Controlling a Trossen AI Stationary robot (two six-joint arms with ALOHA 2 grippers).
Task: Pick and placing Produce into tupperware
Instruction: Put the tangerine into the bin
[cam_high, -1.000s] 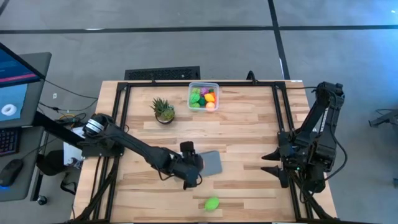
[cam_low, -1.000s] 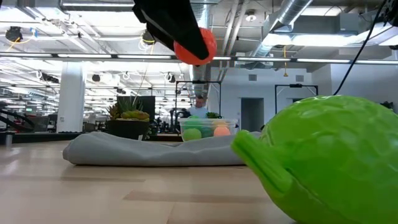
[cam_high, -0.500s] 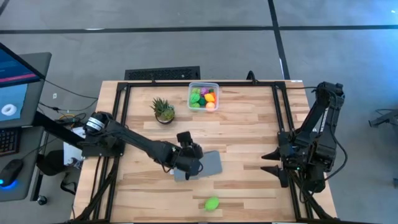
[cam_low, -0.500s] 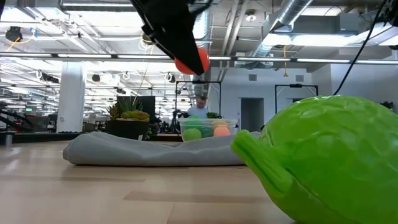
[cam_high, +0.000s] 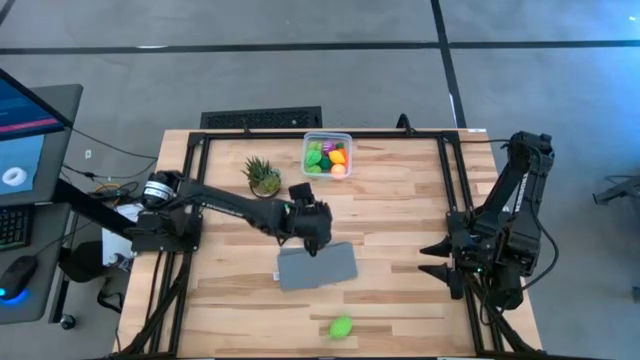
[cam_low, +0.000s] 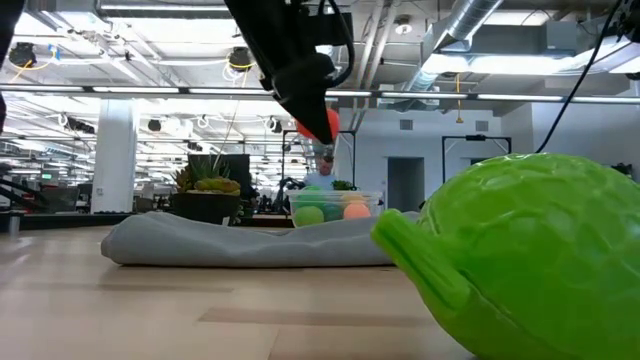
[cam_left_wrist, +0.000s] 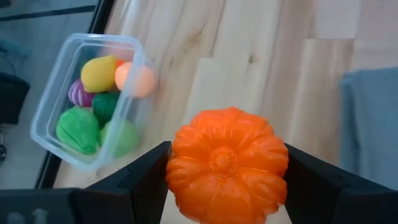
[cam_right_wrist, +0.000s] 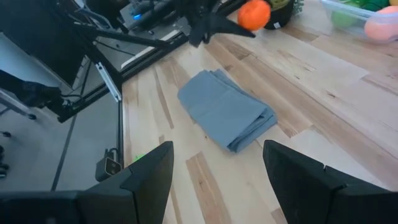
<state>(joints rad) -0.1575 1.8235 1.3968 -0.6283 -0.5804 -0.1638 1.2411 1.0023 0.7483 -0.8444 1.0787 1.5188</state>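
Left wrist view shows the left gripper (cam_left_wrist: 225, 180) clamped on one orange toy pumpkin (cam_left_wrist: 225, 164), a finger (cam_left_wrist: 144, 175) pressed against each side. Ahead of the claw sits the single tupperware (cam_left_wrist: 53, 99), holding about six pieces — a yellow one, a striped purple one, three green ones and a pale orange ball (cam_left_wrist: 135, 79) at the near wall. From the high view, the left gripper (cam_high: 312, 228) hangs above bare wood just beyond the far edge of the one grey cloth (cam_high: 317, 266), with the tub (cam_high: 328, 155) farther on near the table's far edge and one potted plant (cam_high: 263, 176) off to the side. Behind the claw, past the cloth, one green toy (cam_high: 341, 327) lies alone near the table's near edge. A second ago the claw was over the cloth's near corner; it has since travelled across the cloth toward the tub — pumpkin carried along. Open wood lies between claw and tub. The right gripper (cam_high: 432, 262) waits by the table's right edge, its fingers spread apart.
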